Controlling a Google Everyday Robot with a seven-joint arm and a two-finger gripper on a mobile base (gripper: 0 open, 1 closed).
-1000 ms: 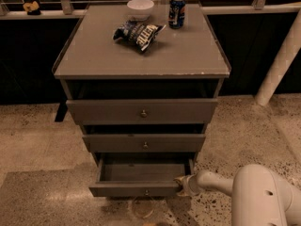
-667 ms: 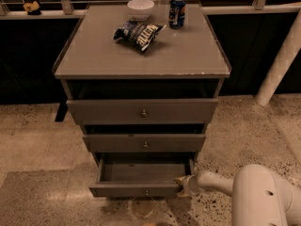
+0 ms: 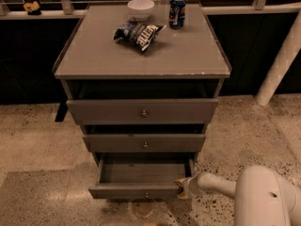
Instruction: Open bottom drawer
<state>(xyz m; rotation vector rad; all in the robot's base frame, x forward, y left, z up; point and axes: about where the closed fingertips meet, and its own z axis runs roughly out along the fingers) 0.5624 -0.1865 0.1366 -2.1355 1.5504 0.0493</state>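
Observation:
A grey three-drawer cabinet stands in the middle of the camera view. The bottom drawer (image 3: 136, 191) is pulled well out, its empty inside showing, with a small round knob (image 3: 147, 194) at the front's centre. The middle drawer (image 3: 145, 143) and the top drawer (image 3: 142, 111) stick out a little. My gripper (image 3: 182, 188) is at the right end of the bottom drawer's front, touching its corner. The white arm (image 3: 244, 192) reaches in from the lower right.
On the cabinet top (image 3: 188, 51) lie a chip bag (image 3: 138, 33), a white bowl (image 3: 140, 7) and a blue can (image 3: 177, 12). A white post (image 3: 282, 60) leans at the right. Speckled floor (image 3: 37, 145) surrounds the cabinet, with a dark wall behind.

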